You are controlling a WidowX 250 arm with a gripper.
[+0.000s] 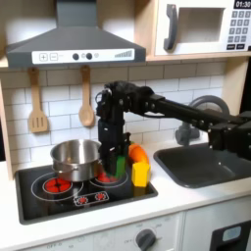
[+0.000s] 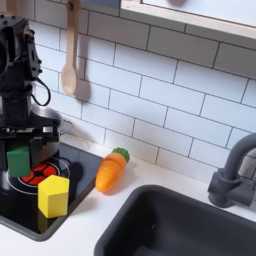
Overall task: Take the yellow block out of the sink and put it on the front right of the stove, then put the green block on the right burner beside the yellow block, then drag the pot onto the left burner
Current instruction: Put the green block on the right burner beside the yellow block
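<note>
The black robot claw (image 2: 18,150) is clamped on the small bright green rectangular block (image 2: 18,159), holding it low over the right red ring burner (image 1: 108,176) of the flat black cooktop (image 1: 39,204). The plain yellow block (image 2: 53,196) stands upright at the cooktop's front right corner. The shiny round steel pot (image 1: 76,159) sits at the cooktop's back edge. An orange carrot toy (image 2: 111,171) lies on the white counter (image 2: 95,228) between cooktop and sink (image 2: 180,222).
</note>
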